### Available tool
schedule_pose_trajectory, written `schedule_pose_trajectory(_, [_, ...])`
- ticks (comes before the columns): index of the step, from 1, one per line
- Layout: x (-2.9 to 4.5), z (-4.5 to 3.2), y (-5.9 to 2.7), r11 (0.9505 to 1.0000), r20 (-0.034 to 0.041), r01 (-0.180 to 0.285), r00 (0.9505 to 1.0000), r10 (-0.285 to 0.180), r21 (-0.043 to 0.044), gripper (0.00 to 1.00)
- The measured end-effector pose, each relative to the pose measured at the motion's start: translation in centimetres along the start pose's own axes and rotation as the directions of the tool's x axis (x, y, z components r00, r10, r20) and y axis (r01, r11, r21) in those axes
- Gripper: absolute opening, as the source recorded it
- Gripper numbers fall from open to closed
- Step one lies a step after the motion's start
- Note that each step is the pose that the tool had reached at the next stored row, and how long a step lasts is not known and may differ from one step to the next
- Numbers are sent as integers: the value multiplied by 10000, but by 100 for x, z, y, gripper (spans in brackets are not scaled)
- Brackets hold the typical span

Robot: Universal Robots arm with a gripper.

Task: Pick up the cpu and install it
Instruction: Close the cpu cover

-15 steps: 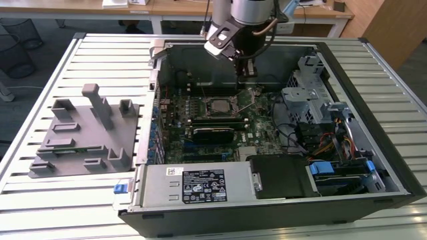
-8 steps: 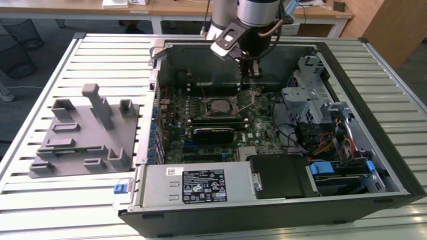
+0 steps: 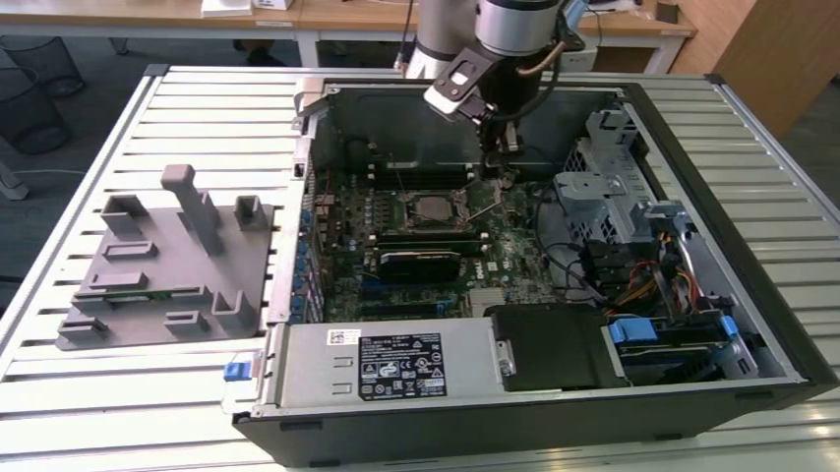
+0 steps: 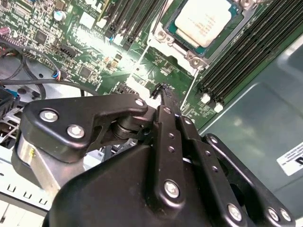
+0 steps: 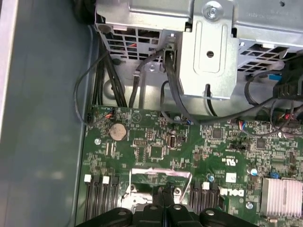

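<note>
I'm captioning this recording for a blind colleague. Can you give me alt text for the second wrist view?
The black gripper, shut, points at the green motherboard just beside the socket. The silvery cpu lies in that socket, apart from the gripper, with memory slots alongside.

A pale slatted metal table (image 3: 118,403) carries 2 things. Toward the exterior view's left, a grey plastic fixture plate (image 3: 157,290) lies flat on the slats, with several upright blocks and slotted holders rising from it. Just beside it, toward the exterior view's right, an open computer case (image 3: 525,423) lies on its side with its open face up, covering much of the tabletop. Bare slats show around both.
</note>
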State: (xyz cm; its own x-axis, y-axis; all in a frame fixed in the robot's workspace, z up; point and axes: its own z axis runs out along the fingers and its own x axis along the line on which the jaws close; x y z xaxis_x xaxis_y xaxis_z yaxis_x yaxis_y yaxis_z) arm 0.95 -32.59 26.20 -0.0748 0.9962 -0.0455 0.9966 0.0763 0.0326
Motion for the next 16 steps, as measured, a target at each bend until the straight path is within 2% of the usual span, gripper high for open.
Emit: schedule_pose_trajectory(16, [10,61,201,10000,49,2,10000,-2,13,11])
